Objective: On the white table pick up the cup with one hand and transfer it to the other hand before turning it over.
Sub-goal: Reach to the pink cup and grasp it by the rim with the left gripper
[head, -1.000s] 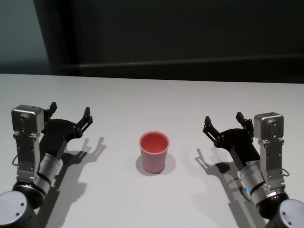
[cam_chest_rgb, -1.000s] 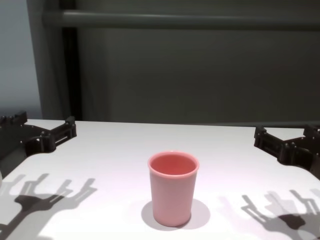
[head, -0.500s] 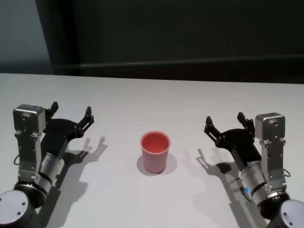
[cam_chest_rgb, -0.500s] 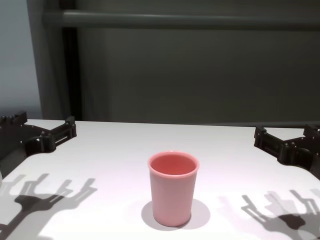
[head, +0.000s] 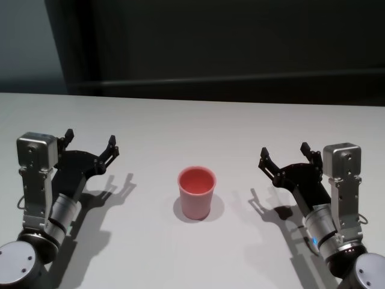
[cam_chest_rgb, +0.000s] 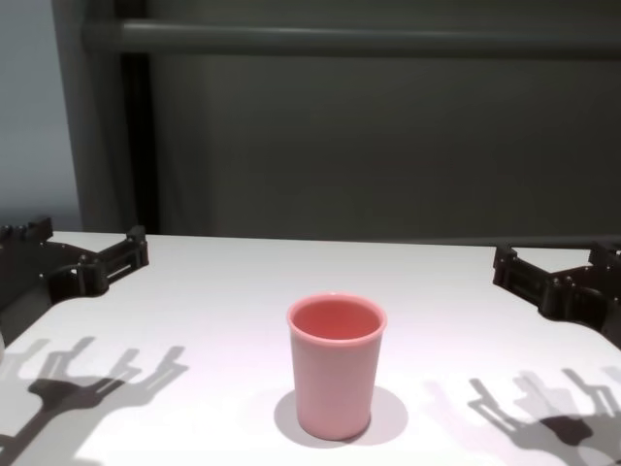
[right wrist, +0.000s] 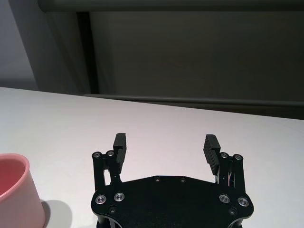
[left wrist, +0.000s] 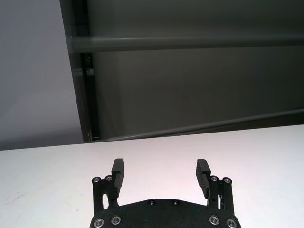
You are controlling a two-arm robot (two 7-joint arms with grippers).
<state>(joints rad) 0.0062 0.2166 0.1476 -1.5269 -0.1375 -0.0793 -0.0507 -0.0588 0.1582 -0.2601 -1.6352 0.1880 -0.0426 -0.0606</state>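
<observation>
With the left gripper (head: 89, 144) and right gripper (head: 283, 155) both spread wide and empty, well apart from the upright cup (head: 195, 192) on the bench (head: 192, 126), a low or off-centre pinch could tip the light tumbler.

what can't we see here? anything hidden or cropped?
- Cup: underside hidden in every view, standing upright on the white table; cut off by the frame edge in the right wrist view.
- Left gripper: open; chest view crops its outer part at the edge.
- Right gripper: open; chest view crops it likewise.
- Left wrist view shows no cup.
</observation>
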